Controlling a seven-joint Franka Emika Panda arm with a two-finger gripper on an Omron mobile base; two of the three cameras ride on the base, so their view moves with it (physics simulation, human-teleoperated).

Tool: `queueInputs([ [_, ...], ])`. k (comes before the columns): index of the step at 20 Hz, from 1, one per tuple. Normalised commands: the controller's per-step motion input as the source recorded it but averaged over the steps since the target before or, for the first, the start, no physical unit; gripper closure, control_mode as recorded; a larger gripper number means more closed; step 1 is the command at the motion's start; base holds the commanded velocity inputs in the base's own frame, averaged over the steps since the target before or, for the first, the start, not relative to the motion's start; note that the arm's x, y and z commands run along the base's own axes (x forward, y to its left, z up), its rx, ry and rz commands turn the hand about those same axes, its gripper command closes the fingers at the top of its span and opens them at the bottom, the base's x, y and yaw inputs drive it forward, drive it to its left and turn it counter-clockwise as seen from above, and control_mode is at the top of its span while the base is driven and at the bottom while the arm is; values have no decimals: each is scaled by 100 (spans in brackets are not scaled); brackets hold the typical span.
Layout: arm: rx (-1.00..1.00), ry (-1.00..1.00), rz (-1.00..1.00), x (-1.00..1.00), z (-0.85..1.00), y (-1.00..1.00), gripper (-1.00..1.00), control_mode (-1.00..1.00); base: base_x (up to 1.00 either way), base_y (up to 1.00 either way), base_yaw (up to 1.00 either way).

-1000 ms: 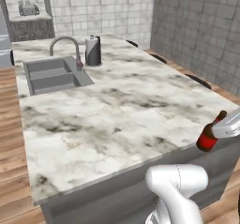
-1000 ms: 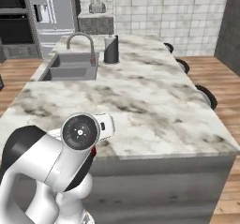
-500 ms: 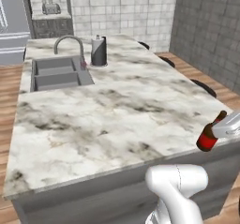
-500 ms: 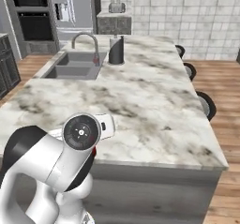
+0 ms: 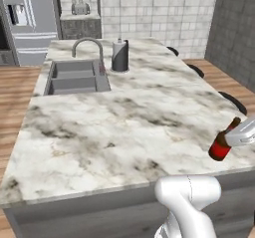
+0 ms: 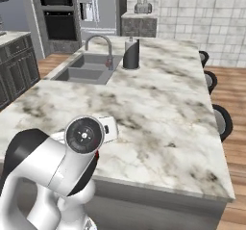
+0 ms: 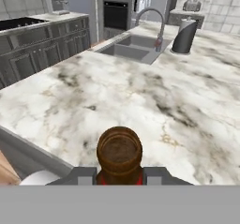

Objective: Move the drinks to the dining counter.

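A small red-brown beer bottle (image 5: pixel 222 142) hangs tilted near the front right corner of the dining counter (image 5: pixel 114 127), with my gripper (image 5: pixel 231 137) shut on its neck. In the hand view the bottle's brown top (image 7: pixel 119 149) sits between my two fingers (image 7: pixel 83 174), and the marble top (image 7: pixel 154 96) spreads out beyond it. In the right base view my own arm covers the gripper, and the white hand (image 6: pixel 107 128) sits over the counter (image 6: pixel 158 108).
An inset grey sink (image 5: pixel 74 76) with a curved faucet (image 5: pixel 88 45) lies at the island's far left. Beside it stands a paper towel holder (image 5: pixel 119 56). Dark round stools (image 5: pixel 232 100) line the right side. Ovens and a fridge (image 6: pixel 60 12) stand behind.
The whole picture has shifted as the base moved, so I now see more of the kitchen on the left. The beer bottle stays in the shut gripper at the same spot in the view.
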Motion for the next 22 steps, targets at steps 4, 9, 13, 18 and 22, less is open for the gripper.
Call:
queueInputs([
  [4, 0, 0, 0, 0, 0, 0, 100, 100, 68, -33, 32],
  [9, 0, 0, 4, 7, -2, -2, 100, -100, 47, -16, 23],
  [13, 0, -7, 12, 19, -6, -10, 100, -100, 0, 0, 0],
  [18, 0, -1, 0, 30, -22, -20, 100, -100, 0, 0, 0],
  [22, 0, 5, 0, 47, -33, -36, 100, -100, 0, 0, 0],
])
